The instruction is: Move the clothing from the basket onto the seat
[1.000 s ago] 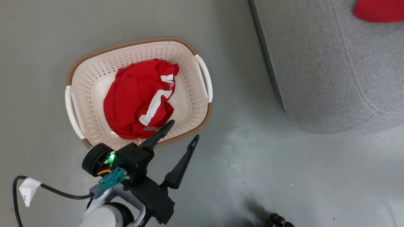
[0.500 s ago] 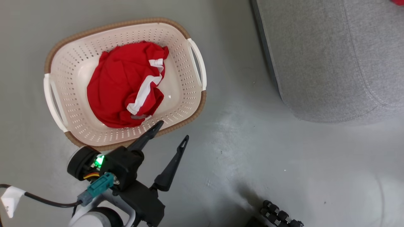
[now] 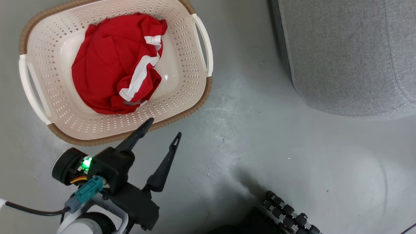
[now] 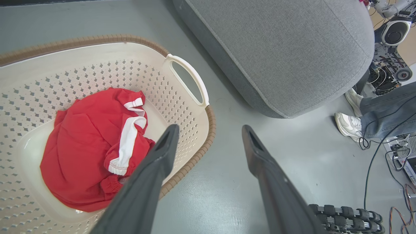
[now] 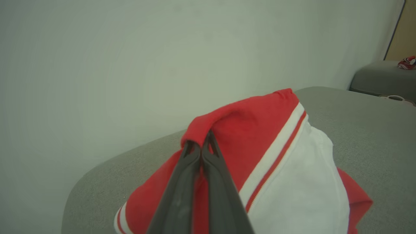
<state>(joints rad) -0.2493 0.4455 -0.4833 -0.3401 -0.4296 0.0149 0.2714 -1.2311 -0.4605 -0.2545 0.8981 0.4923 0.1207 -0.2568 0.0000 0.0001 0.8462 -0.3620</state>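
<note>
Head view: we are seeing the left gripper (image 3: 164, 127), jaws spread, at the basket (image 3: 195, 107) rim, the red garment (image 3: 110, 68) lying inside, leftward. Left wrist view: we are confirming that offset. Right wrist view: the right gripper (image 5: 201, 144) is pinching the second garment (image 5: 260, 130) over the seat (image 5: 357, 130).

Grey floor (image 3: 292, 146) (glossy pale sheen mid-way), plain pale wall (image 5: 130, 65) behind.
</note>
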